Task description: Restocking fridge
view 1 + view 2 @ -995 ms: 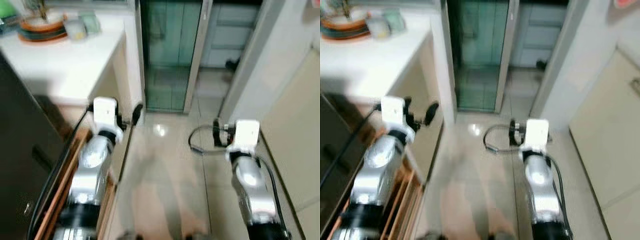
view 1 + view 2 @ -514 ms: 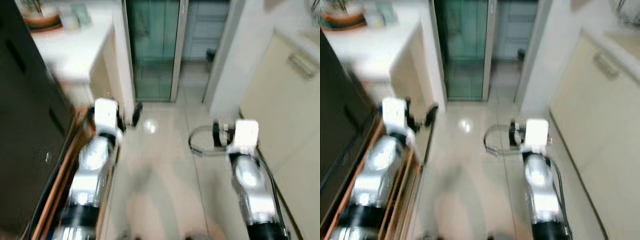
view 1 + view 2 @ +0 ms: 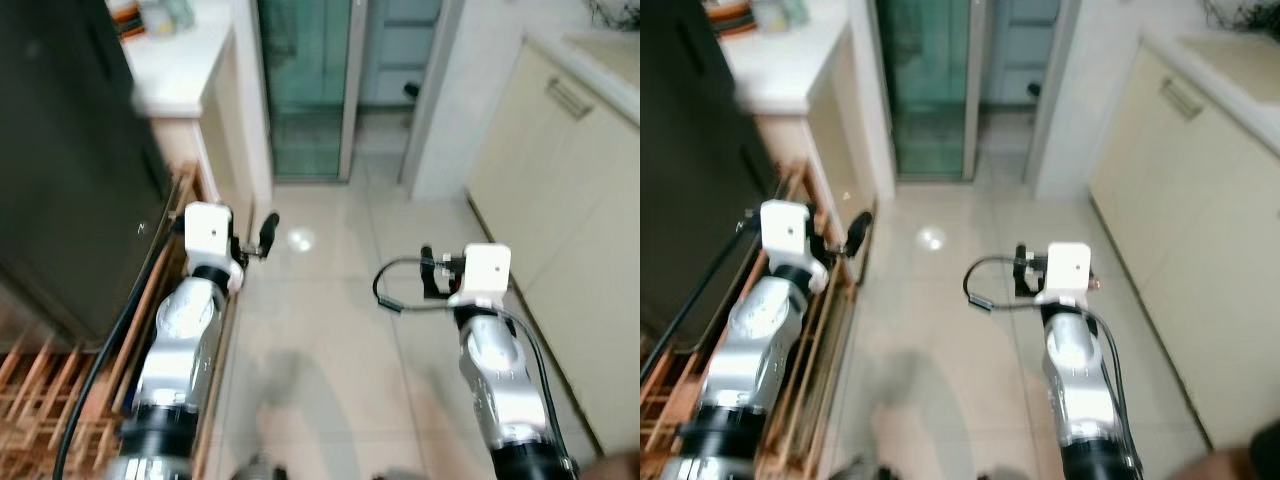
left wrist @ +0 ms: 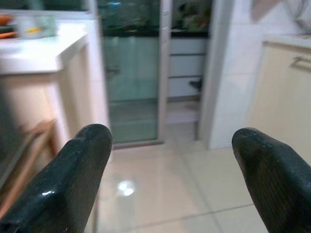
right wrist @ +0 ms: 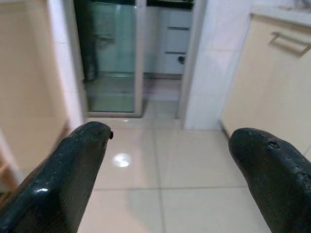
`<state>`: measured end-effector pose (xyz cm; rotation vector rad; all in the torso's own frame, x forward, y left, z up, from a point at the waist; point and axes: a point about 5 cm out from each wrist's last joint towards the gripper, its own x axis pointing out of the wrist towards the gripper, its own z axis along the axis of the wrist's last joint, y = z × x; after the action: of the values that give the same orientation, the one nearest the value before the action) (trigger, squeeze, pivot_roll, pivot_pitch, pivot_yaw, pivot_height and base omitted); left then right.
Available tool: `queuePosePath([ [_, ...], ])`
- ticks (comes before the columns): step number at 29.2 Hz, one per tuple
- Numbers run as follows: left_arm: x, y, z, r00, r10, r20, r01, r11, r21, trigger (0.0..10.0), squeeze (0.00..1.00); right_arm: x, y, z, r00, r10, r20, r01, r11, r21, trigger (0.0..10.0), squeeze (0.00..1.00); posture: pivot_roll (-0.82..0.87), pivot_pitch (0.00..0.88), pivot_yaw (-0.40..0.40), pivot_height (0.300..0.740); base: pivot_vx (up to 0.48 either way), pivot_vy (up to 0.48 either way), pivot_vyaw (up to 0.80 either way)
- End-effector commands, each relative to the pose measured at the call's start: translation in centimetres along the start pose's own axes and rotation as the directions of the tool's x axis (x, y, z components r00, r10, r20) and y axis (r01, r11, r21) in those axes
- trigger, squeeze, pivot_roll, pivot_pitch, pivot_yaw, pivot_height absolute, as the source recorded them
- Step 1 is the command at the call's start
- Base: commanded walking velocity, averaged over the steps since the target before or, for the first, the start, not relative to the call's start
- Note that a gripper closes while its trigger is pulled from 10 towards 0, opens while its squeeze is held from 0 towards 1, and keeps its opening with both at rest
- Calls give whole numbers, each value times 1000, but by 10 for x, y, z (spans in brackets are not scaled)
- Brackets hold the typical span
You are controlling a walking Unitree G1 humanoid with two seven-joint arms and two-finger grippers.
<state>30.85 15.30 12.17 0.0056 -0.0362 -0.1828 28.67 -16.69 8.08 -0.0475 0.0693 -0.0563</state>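
A tall dark appliance front (image 3: 70, 170) stands close on my left. My left gripper (image 4: 170, 160) is held out in front of me beside it, open, with nothing between its black fingers (image 4: 68, 184). In the head view one of its fingers (image 3: 267, 228) pokes out past the white wrist block. My right gripper (image 5: 167, 160) is also open and empty, raised over the tiled floor (image 3: 330, 330). No food item or bottle is held by either one.
A wooden slatted rack (image 3: 40, 400) sits low on the left under the dark front. Behind it is a white counter (image 3: 180, 70) with dishes. A green glass sliding door (image 3: 305, 80) lies straight ahead. Beige cabinets (image 3: 560, 180) line the right.
The whole picture has shifted, so the camera moved: the dark front now takes up more of the left and more of the beige cabinets has come into view. Both arms keep their pose.
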Motion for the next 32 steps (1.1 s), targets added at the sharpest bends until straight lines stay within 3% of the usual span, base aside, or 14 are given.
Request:
queuePosePath([
  [1, 0, -2, 0, 1000, 3, -2, -3, 1000, -3, 10000, 0, 1, -2, 1, 1000, 2, 3, -2, 1000, -6, 10000, 0, -79, 0, 46, 740, -360, 0, 0],
  [7, 0, -1, 2, 1000, 14, 6, -14, 1000, 0, 10000, 0, 3, 1, 0, 1000, 9, 1, -9, 1000, -5, 10000, 0, -72, 0, 45, 740, -107, 0, 0],
  [11, 1, -2, 12, 998, 5, 58, -9, 998, 70, 10000, 0, 5, 4, -1, 1000, 19, -1, -19, 1000, -3, 10000, 0, -67, 0, 41, 740, 0, 0, 0],
  [14, 2, -2, 13, 998, -1, 64, -3, 998, 60, 10000, 0, 5, 5, -1, 1000, 24, -2, -24, 1000, -3, 10000, 0, -67, 0, 42, 740, 0, 0, 0],
  [21, 3, -9, 15, 996, -44, 78, 38, 997, 66, 10000, 0, 8, 7, -1, 1000, 31, 0, -31, 1000, 1, 10000, 0, -68, 0, 45, 740, 0, 418, 0],
  [32, 3, -12, 13, 997, -31, 69, 28, 998, 51, 10000, 0, 8, 8, -1, 999, 41, -1, -41, 999, -2, 10000, 0, -72, 0, 41, 740, 0, 464, 0],
])
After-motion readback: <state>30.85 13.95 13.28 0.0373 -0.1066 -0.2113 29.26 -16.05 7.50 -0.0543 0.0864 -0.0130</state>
